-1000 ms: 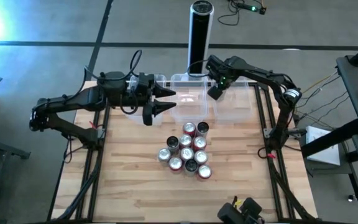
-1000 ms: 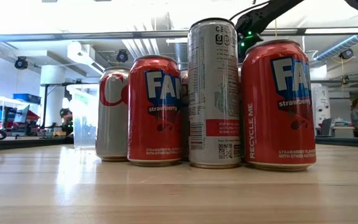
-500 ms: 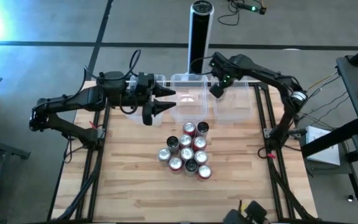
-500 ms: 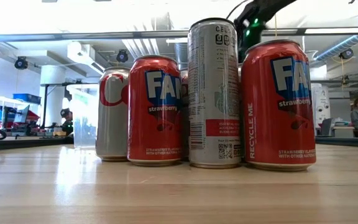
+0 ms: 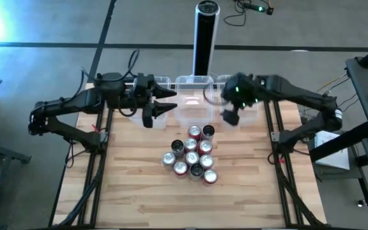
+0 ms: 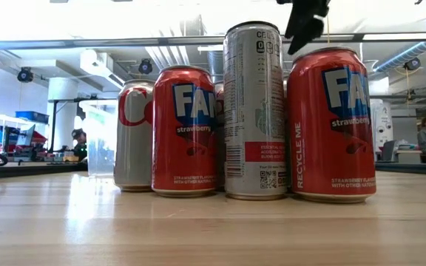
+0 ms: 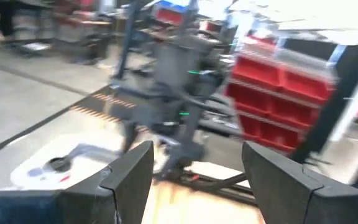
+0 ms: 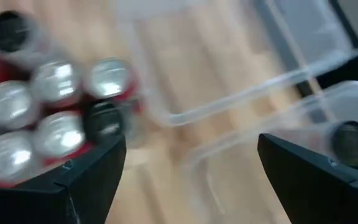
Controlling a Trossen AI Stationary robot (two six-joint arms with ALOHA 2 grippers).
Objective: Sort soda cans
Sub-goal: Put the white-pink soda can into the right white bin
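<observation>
High view, soda cans (image 5: 193, 153) clustered upright on the wooden counter (image 5: 133, 185), right hand (image 5: 230, 117) spread wide and empty above clear bins (image 5: 193, 102) just behind them, left hand (image 5: 163, 107) part open, empty, above the left bin, tall black post (image 5: 204, 35) beyond.

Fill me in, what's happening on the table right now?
Two robot arms are sorting soda cans, which stand in a tight cluster mid-table. Three clear bins line the far edge. The right gripper hangs empty with its fingers wide apart, over the near edge of the right bin, just beyond the cluster. The left gripper is open and empty above the left bin. One can top shows inside a bin in the right wrist view.
</observation>
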